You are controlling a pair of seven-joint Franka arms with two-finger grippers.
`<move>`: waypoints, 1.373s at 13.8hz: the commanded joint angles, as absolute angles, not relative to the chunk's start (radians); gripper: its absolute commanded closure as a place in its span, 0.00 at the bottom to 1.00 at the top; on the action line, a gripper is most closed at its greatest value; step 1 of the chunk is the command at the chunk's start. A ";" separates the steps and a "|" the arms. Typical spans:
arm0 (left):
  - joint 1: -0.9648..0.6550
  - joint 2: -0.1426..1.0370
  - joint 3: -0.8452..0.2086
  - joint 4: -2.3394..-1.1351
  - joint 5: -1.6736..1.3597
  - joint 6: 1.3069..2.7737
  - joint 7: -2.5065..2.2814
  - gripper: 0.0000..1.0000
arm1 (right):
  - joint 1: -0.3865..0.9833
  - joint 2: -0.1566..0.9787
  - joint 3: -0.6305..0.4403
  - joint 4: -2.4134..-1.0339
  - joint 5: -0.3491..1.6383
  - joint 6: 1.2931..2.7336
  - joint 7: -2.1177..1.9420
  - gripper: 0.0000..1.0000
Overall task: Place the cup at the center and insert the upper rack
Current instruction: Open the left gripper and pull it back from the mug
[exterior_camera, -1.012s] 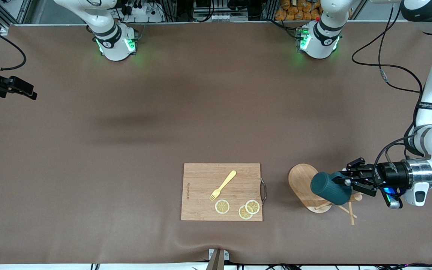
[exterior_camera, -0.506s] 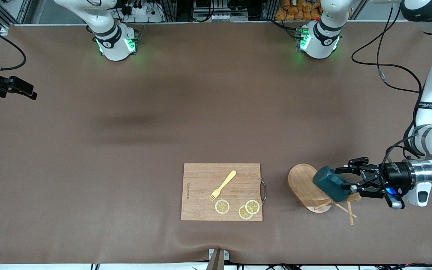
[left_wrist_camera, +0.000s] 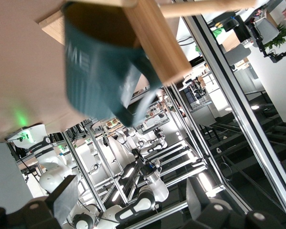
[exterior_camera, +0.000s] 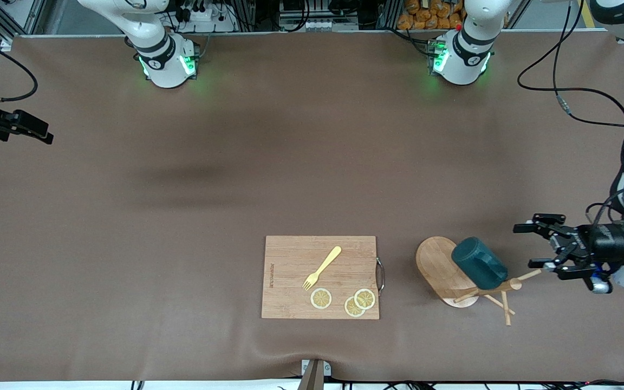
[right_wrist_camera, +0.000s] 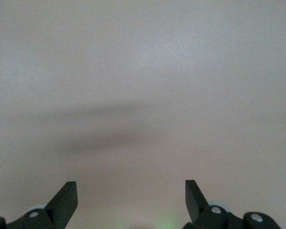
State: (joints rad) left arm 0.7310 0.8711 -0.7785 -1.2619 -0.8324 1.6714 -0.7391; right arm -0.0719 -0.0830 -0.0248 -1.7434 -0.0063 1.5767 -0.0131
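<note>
Both jaws gape empty; dark teal cup [exterior_camera: 479, 263] hangs on upright wooden rack [exterior_camera: 447, 271].

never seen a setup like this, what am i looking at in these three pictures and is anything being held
Two white robot arms stand at a brown table. The wide picture comes from a high camera facing them; the other two come from cameras on each arm's wrist.

Toward the left arm's end, a wooden mug rack stands upright, and a teal cup hangs from one of the rack's pegs. Beside them is a cutting board with a yellow fork and three lemon slices.

The left gripper is open, high over the table just clear of the rack, holding nothing. Its wrist picture shows the cup and rack post close up.

The right gripper is also open and empty, waiting at the right arm's end; its wrist picture shows only bare table.
</note>
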 commanded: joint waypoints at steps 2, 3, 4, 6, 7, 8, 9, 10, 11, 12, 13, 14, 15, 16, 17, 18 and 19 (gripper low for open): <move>0.758 0.740 -0.788 -1.281 -0.830 1.660 -0.834 0.00 | -0.094 -0.087 -0.011 -1.732 -0.009 1.562 -0.012 0.00; 0.756 0.691 -0.784 -1.281 -0.821 1.661 -0.845 0.00 | -0.094 -0.087 -0.011 -1.732 -0.009 1.563 -0.011 0.00; 0.756 0.654 -0.782 -1.281 -0.792 1.661 -0.847 0.00 | -0.094 -0.087 -0.011 -1.732 -0.009 1.563 -0.011 0.00; 0.753 0.606 -0.788 -1.281 -0.720 1.661 -0.857 0.00 | -0.094 -0.087 -0.011 -1.732 -0.009 1.563 -0.011 0.00; 0.749 0.577 -0.790 -1.281 -0.671 1.661 -0.857 0.00 | -0.094 -0.087 -0.011 -1.732 -0.009 1.565 -0.011 0.00; 0.747 0.562 -0.792 -1.281 -0.614 1.661 -0.857 0.00 | -0.094 -0.087 -0.011 -1.732 -0.009 1.565 -0.011 0.00; 0.746 0.542 -0.796 -1.282 -0.553 1.661 -0.848 0.00 | -0.094 -0.087 -0.011 -1.733 -0.008 1.568 -0.011 0.00; 0.742 0.511 -0.814 -1.284 -0.479 1.661 -0.845 0.00 | -0.094 -0.087 -0.011 -1.736 -0.009 1.569 -0.012 0.00; 0.738 0.493 -0.837 -1.285 -0.383 1.660 -0.842 0.00 | -0.094 -0.087 -0.011 -1.738 -0.008 1.571 -0.011 0.00; 0.738 0.474 -0.883 -1.285 -0.292 1.660 -0.844 0.00 | -0.095 -0.087 -0.011 -1.740 -0.008 1.571 -0.012 0.00; 0.744 0.460 -0.912 -1.285 -0.225 1.654 -0.845 0.00 | -0.095 -0.087 -0.011 -1.740 -0.008 1.571 -0.011 0.00; 0.741 0.440 -0.916 -1.285 -0.166 1.638 -0.844 0.00 | -0.095 -0.087 -0.011 -1.740 -0.008 1.571 -0.011 0.00; 0.739 0.427 -0.919 -1.287 -0.097 1.631 -0.838 0.00 | -0.095 -0.086 -0.011 -1.740 -0.009 1.571 -0.011 0.00; 0.738 0.411 -0.934 -1.287 -0.028 1.606 -0.821 0.00 | -0.094 -0.087 -0.011 -1.740 -0.008 1.571 -0.011 0.00; 0.738 0.411 -0.957 -1.285 0.048 1.591 -0.774 0.00 | -0.095 -0.087 -0.011 -1.740 -0.008 1.568 -0.011 0.00; 0.738 0.411 -0.969 -1.281 0.110 1.579 -0.697 0.00 | -0.094 -0.087 -0.011 -1.740 -0.008 1.563 -0.011 0.00; 0.736 0.402 -0.963 -1.282 0.145 1.548 -0.613 0.00 | -0.094 -0.087 -0.011 -1.740 -0.009 1.563 -0.011 0.00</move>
